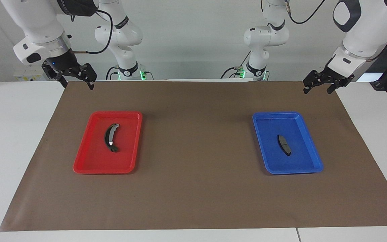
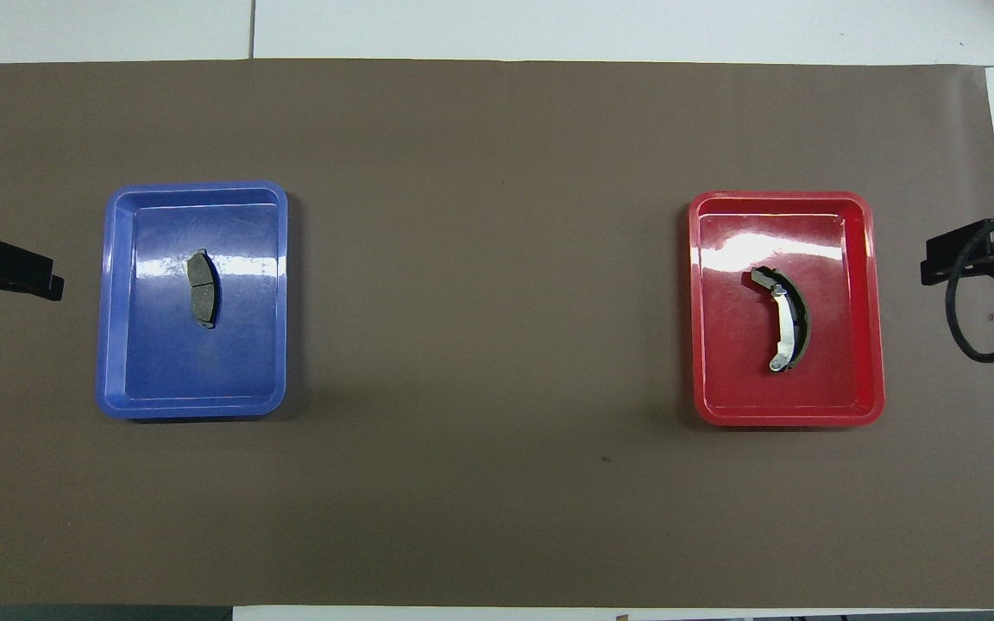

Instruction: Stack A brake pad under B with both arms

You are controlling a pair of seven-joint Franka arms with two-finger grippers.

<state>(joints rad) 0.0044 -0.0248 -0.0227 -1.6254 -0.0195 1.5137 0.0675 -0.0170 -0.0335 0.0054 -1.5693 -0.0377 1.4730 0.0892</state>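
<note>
The A brake pad [image 1: 284, 145] [image 2: 203, 289], short, flat and dark grey, lies in the blue tray [image 1: 294, 171] [image 2: 195, 405] toward the left arm's end of the table. B [image 1: 111, 137] [image 2: 786, 319], a long crescent with a silvery strip, lies in the red tray [image 1: 102, 170] [image 2: 786, 418] toward the right arm's end. My left gripper [image 1: 317, 90] [image 2: 31, 280] hangs open and empty over the mat's left edge, well apart from the blue tray. Raised over the right edge, my right gripper [image 1: 76, 84] [image 2: 946, 263] is open and empty too.
A brown mat [image 1: 197, 151] covers most of the white table, with a wide bare stretch between the two trays. Two smaller white arms [image 1: 126, 40] [image 1: 260, 40] with green-lit bases stand at the robots' edge of the table.
</note>
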